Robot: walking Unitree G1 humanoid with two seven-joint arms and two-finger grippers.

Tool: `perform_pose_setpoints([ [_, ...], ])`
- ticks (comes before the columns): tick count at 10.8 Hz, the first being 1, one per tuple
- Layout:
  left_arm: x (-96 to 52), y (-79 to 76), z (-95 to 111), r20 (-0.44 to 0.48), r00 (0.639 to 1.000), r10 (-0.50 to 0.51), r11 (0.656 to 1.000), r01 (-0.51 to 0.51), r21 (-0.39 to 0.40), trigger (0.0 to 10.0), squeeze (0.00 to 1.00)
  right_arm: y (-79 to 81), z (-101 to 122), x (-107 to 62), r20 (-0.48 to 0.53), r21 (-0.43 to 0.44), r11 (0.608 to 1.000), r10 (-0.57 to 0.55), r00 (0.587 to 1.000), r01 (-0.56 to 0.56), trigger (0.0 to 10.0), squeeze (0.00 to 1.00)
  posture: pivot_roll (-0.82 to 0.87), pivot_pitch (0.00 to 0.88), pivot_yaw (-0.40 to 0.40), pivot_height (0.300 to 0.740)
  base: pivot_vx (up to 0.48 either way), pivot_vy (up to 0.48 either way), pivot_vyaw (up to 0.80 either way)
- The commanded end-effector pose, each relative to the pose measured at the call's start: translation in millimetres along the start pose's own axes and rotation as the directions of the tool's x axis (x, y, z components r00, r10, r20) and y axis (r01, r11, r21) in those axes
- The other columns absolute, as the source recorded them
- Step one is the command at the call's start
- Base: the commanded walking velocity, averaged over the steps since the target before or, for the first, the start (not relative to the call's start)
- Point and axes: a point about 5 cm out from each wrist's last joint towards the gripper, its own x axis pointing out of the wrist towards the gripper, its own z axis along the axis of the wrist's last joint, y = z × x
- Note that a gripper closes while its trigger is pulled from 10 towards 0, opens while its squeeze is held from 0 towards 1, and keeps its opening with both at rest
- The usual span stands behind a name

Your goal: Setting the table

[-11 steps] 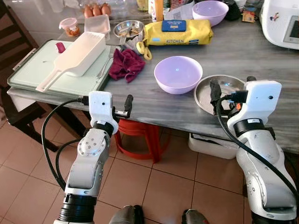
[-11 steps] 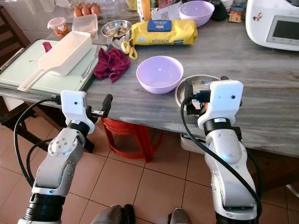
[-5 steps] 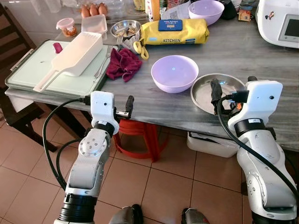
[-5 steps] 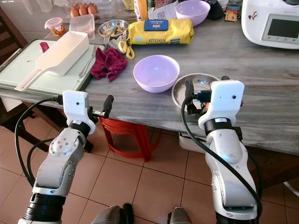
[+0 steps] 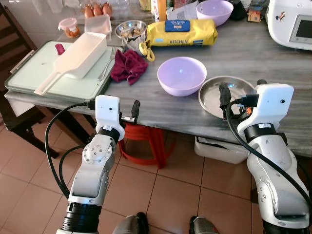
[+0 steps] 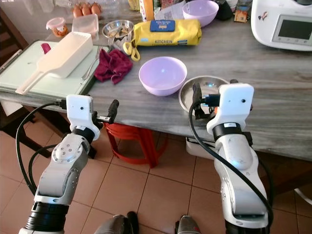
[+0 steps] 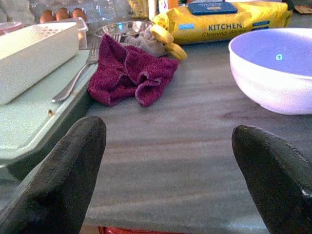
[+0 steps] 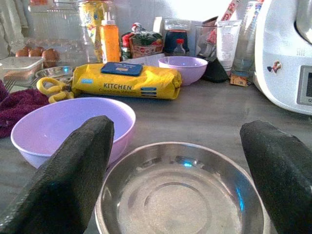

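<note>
The steel plate [image 8: 178, 195] is seen just ahead of the right hand [image 8: 180, 175], whose fingers are spread wide and empty. The left hand [image 7: 170, 170] is likewise held open, empty, at the worktop [image 5: 161, 109] edge.

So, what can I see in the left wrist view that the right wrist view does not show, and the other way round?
The left wrist view alone shows the fork lying on the pale green tray and the white scoop-shaped container, with the left gripper open over the table edge. The right wrist view alone shows the steel plate between the open right gripper's fingers, the second purple bowl further back, and the white appliance. Both show the near purple bowl, the yellow kitchen wipes pack, the maroon cloth and the eggs.
</note>
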Motion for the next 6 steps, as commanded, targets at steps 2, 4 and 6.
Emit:
perform_pose_setpoints([
  [2,-1.9,4.8,-5.2,-0.029,0.999,0.023,1.000,-0.022,0.012,10.0,0.00,-0.2,0.0,0.1,0.001,0.011,1.000,0.000,1.000,0.000,10.0,0.00,-0.15,0.171,0.114,0.740,-0.300,0.000,0.00],
  [4,-1.5,5.2,-5.4,-0.029,0.999,0.022,1.000,-0.022,0.014,10.0,0.00,-0.4,-0.2,0.1,0.001,0.013,1.000,-0.002,1.000,0.002,10.0,0.00,-0.15,0.171,0.114,0.740,-0.330,0.000,0.00],
  [6,-1.6,5.0,-6.0,-0.030,0.999,0.021,1.000,-0.020,0.016,10.0,0.00,-0.4,-0.6,0.0,-0.003,0.014,1.000,-0.002,1.000,0.002,10.0,0.00,-0.15,0.174,0.114,0.740,-0.337,0.000,0.00],
])
